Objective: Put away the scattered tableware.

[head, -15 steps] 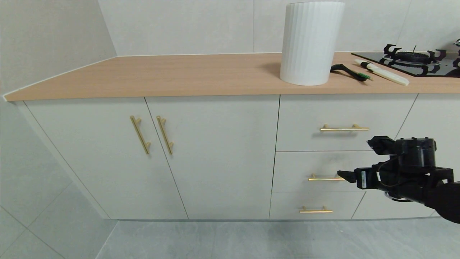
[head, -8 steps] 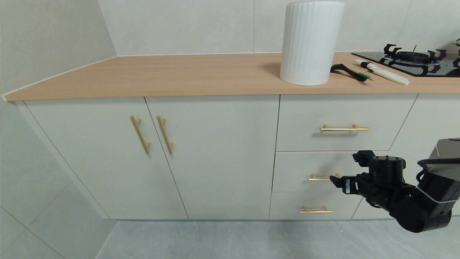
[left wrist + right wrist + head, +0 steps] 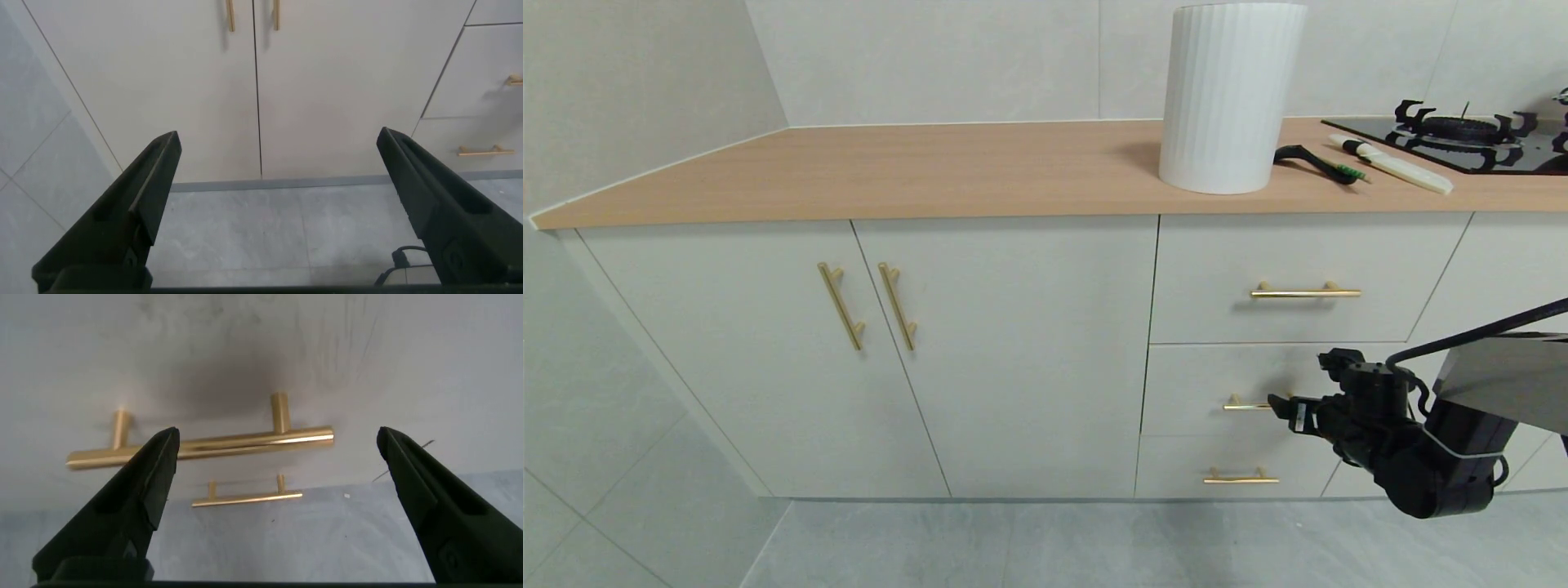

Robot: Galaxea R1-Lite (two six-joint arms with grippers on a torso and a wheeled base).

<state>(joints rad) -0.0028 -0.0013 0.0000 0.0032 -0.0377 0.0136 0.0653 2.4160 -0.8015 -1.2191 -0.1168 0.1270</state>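
Tableware lies on the tabletop (image 3: 931,171) at three o'clock of the white ribbed canister (image 3: 1227,98): a black-handled utensil (image 3: 1319,162) and a white knife (image 3: 1392,167) just beside it. My right claw (image 3: 275,441) is released, fingers (image 3: 122,506) spread close before the middle drawer handle (image 3: 200,447). My left claw (image 3: 276,139) hangs released too, facing the cabinet doors (image 3: 327,90).

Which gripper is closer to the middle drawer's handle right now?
Right. The right gripper is open just in front of the middle drawer handle. The left gripper, also open, faces the cabinet doors, well to that handle's left.
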